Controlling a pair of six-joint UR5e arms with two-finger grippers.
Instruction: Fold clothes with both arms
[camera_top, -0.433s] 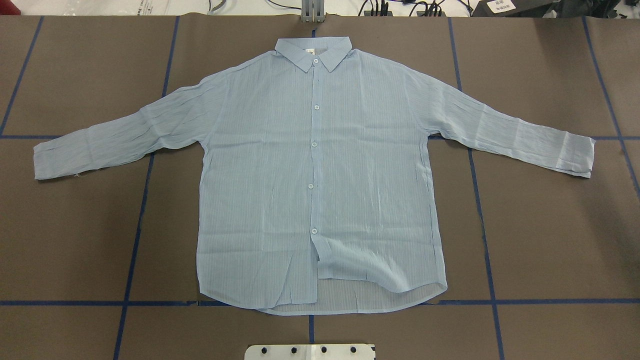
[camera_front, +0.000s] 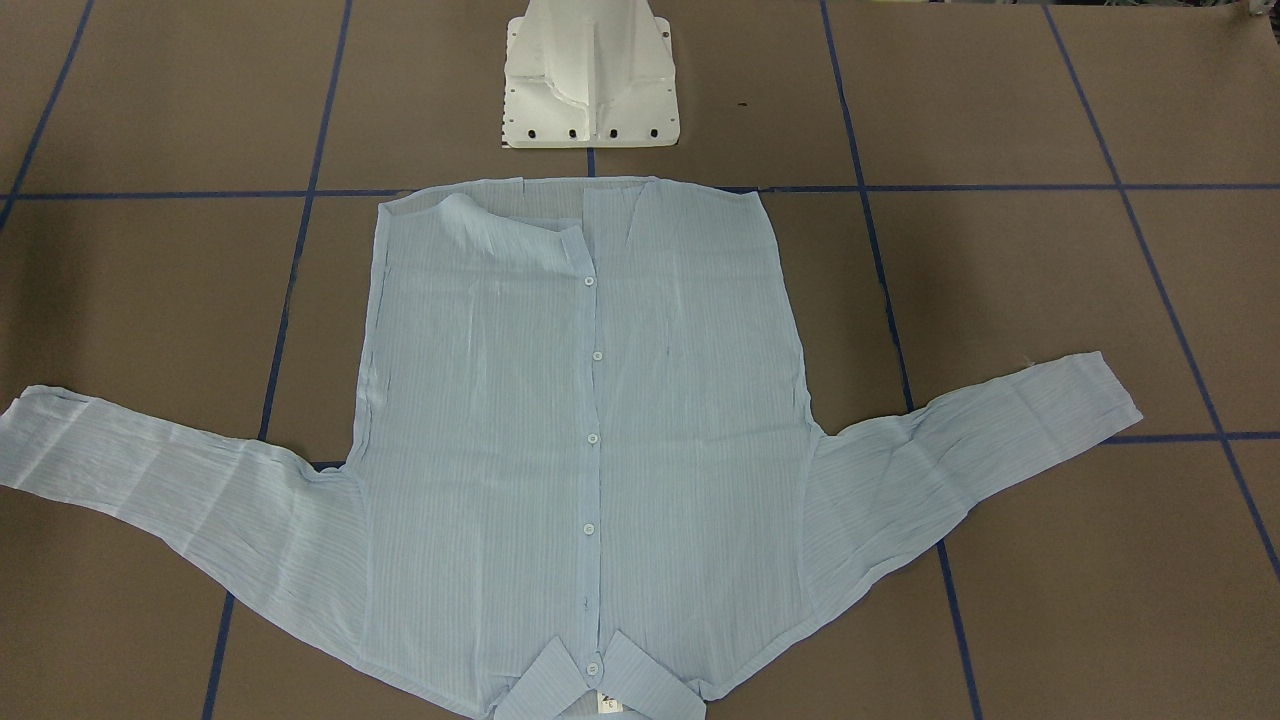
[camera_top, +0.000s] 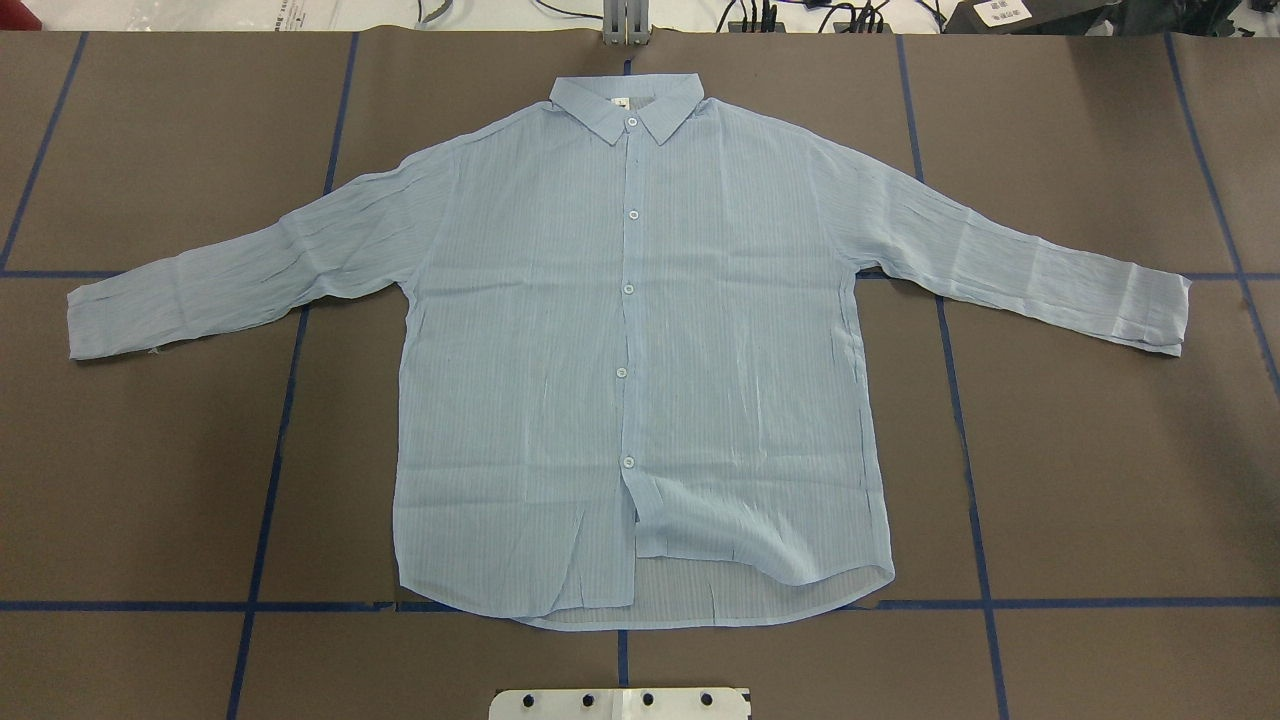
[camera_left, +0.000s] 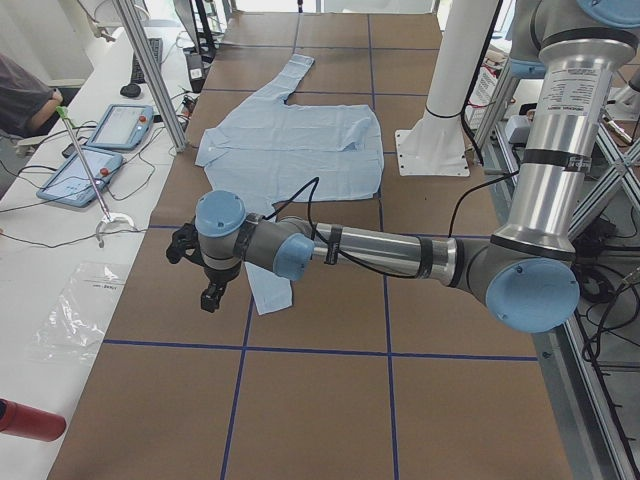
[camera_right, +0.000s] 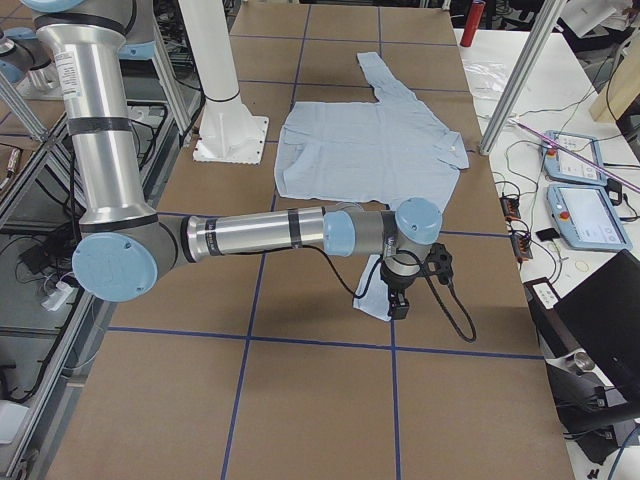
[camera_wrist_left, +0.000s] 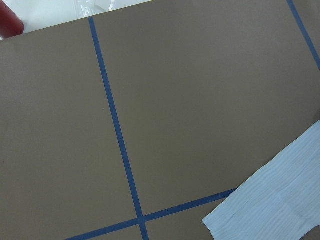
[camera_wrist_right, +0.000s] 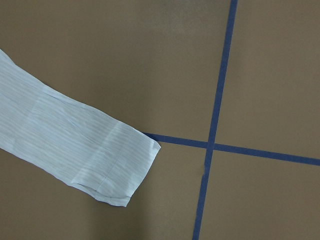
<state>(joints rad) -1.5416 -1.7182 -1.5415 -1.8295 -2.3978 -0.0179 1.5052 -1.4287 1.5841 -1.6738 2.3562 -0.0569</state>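
The pale-blue striped shirt (camera_top: 630, 350) lies flat and buttoned on the brown table, collar away from the robot, both sleeves spread out to the sides. It also shows in the front-facing view (camera_front: 590, 430). The hem's right front corner is rumpled. My left gripper (camera_left: 210, 298) hovers beyond the left sleeve's cuff (camera_wrist_left: 280, 200). My right gripper (camera_right: 398, 306) hovers beyond the right sleeve's cuff (camera_wrist_right: 100, 155). Both grippers show only in the side views, and they are open. Neither wrist view shows fingers.
The white pedestal base (camera_front: 590, 90) stands at the near table edge by the shirt's hem. Blue tape lines (camera_top: 270, 470) grid the table. Teach pendants (camera_left: 120, 125) and a metal post (camera_left: 150, 70) stand on the operators' side; a red object (camera_left: 30, 420) lies there.
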